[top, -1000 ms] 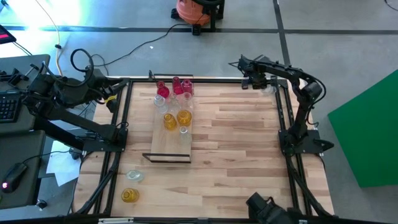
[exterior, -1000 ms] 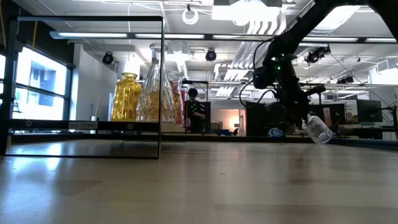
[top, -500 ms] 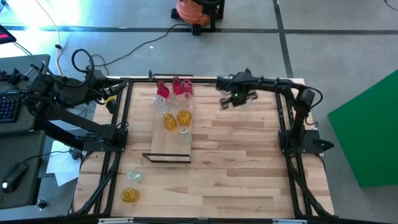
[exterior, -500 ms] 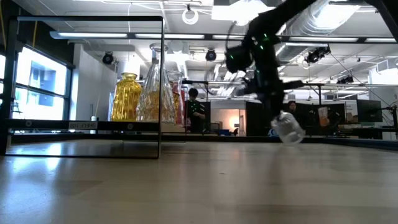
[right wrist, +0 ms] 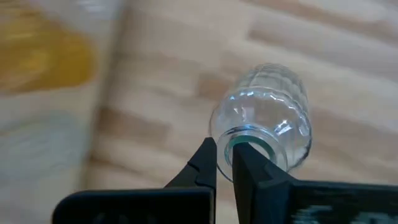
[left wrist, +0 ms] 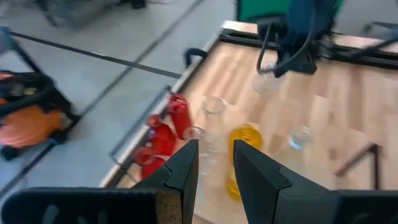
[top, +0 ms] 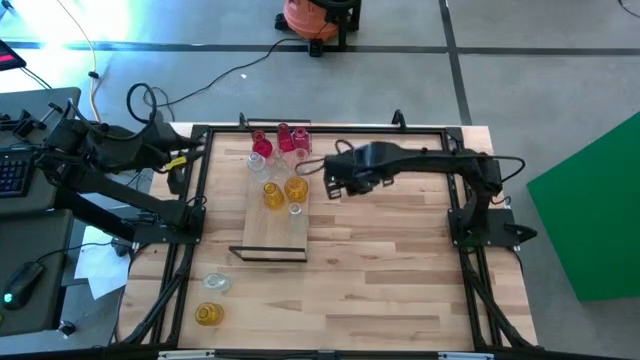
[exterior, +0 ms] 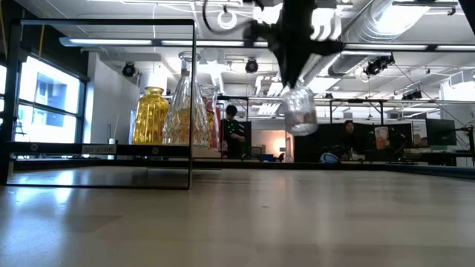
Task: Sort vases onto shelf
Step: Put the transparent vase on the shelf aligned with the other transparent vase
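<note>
The clear vase point(right wrist: 267, 121) hangs above the table beside the shelf point(top: 275, 232), pinched only by its rim in the right gripper point(right wrist: 224, 163) — a thin hold that could slip, or knock the crowded vases point(top: 283, 190). The left gripper point(left wrist: 214, 163), half-open and empty, waits at the table's edge.

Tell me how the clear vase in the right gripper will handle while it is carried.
The clear vase looks like thin glass, so probably fragile and slippery. The right gripper pinches only its rim, and it hangs off the table, so it may swing or slip.
</note>
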Tool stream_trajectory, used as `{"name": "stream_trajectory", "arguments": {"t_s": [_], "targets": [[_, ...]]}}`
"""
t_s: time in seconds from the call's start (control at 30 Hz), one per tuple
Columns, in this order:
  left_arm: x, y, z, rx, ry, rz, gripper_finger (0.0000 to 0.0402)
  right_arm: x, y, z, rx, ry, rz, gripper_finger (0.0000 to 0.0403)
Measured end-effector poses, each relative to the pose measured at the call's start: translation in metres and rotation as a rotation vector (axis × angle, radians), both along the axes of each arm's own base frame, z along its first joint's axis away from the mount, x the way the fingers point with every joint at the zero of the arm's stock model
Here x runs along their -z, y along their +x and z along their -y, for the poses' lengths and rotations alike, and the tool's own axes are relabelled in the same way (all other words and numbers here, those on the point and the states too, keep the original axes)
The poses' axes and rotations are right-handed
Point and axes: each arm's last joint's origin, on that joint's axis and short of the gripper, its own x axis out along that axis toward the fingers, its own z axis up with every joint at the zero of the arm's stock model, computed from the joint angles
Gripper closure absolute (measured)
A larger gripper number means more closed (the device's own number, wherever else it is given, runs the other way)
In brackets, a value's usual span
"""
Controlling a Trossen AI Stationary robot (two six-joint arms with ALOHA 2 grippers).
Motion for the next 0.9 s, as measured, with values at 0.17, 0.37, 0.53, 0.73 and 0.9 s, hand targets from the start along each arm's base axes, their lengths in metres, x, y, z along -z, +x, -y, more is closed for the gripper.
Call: {"name": "stream_trajectory", "arguments": {"t_s": [0.17,0.37,0.53,0.73,0.9], "targets": [[0.006,-0.004,0.002,0.076,-0.043,-0.084,0.0312,-0.030,0.008,-0.048,0.023,0.000,0.158,0.0403],[0.015,-0.017,0.000,0.073,-0.070,-0.191,0.0312,-0.053,0.004,-0.098,0.085,0.005,0.295,0.0403],[0.016,-0.031,-0.003,0.078,-0.109,-0.160,0.0312,-0.052,0.000,-0.121,0.115,0.013,0.320,0.0403],[0.015,-0.045,-0.004,0.062,-0.199,-0.068,0.0312,-0.027,0.021,-0.115,0.046,0.069,0.241,0.0403],[0.014,-0.048,-0.005,0.041,-0.221,-0.045,0.0312,-0.006,0.044,-0.093,-0.050,0.065,0.211,0.0403]]}}
